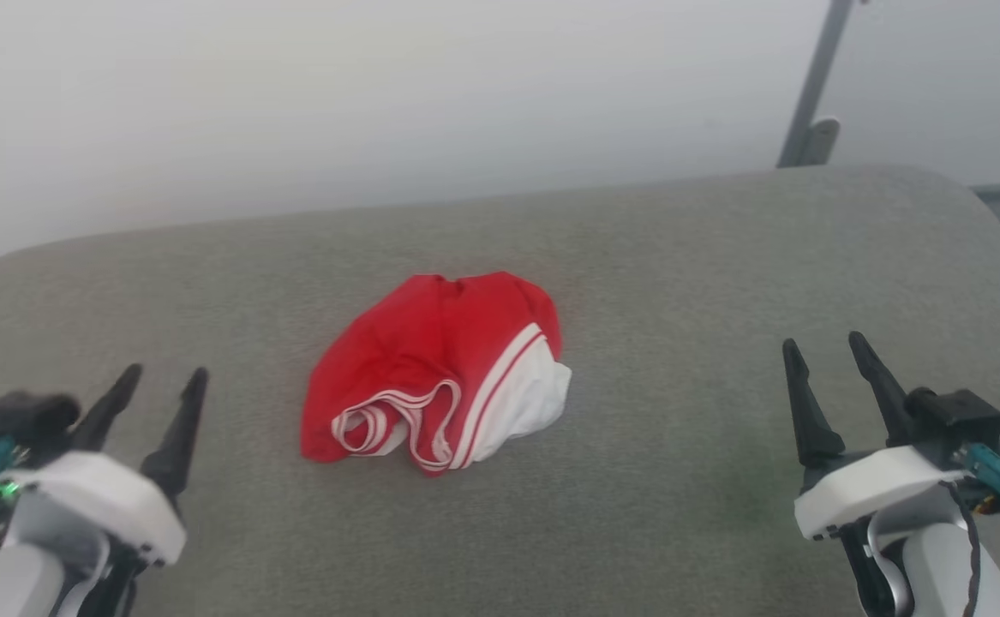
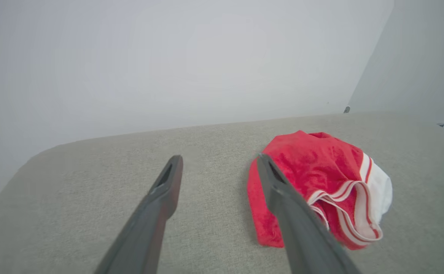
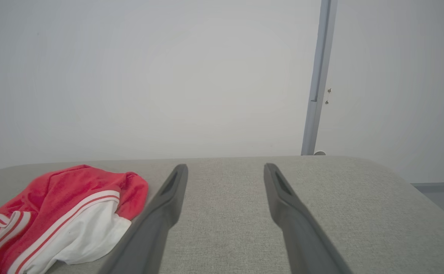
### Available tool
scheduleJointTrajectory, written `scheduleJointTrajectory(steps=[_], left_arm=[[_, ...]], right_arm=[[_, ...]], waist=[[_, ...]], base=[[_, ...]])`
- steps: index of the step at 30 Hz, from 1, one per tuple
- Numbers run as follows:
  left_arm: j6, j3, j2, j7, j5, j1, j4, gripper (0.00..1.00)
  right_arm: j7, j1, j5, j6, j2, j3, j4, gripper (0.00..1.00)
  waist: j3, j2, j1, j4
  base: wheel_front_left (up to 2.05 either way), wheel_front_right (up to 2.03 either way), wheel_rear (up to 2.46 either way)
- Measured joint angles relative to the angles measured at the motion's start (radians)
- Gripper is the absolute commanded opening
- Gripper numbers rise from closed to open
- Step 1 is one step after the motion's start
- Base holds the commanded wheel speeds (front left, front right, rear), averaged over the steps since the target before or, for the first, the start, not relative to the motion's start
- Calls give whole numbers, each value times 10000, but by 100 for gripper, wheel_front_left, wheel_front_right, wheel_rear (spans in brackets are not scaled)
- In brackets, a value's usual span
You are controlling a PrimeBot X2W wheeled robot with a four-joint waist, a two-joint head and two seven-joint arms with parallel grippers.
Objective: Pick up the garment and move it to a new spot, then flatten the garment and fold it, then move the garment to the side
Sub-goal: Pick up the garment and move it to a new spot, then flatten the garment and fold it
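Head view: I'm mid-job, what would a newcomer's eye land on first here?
The crumpled red garment with white striped trim, bunched in the middle of the grey fabric surface. Next, the two dark-fingered hands, the left hand at lower left and the right hand at lower right, both open, empty and well apart from the garment.

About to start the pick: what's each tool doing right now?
Left tool: open, holding nothing.
Right tool: open, holding nothing.
The garment lies crumpled between them, touched by neither.
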Motion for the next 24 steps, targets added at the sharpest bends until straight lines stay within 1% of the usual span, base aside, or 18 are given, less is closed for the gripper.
scheduleJointTrajectory(steps=[4, 8, 15, 24], left_arm=[[150, 397, 169, -704, -29, 712, -178, 100], [313, 878, 259, -1103, -144, 1377, -393, 100], [439, 1517, 261, -1338, -203, 2311, -725, 100], [380, 1718, 104, -1392, -100, 2523, -1162, 100]], right_arm=[[0, 174, -44, 0, 25, -107, -54, 100], [0, 356, -56, 0, 105, -102, -96, 100], [2, 499, -38, 0, 94, -27, -102, 100], [171, 507, 198, 0, -61, 282, -121, 100]], waist=[[-83, 0, 0, 268], [-150, 0, 0, 501], [-186, 0, 0, 818], [-123, 0, 0, 1231]], base=[[0, 0, 0], [0, 0, 0], [0, 0, 0], [0, 0, 0]])
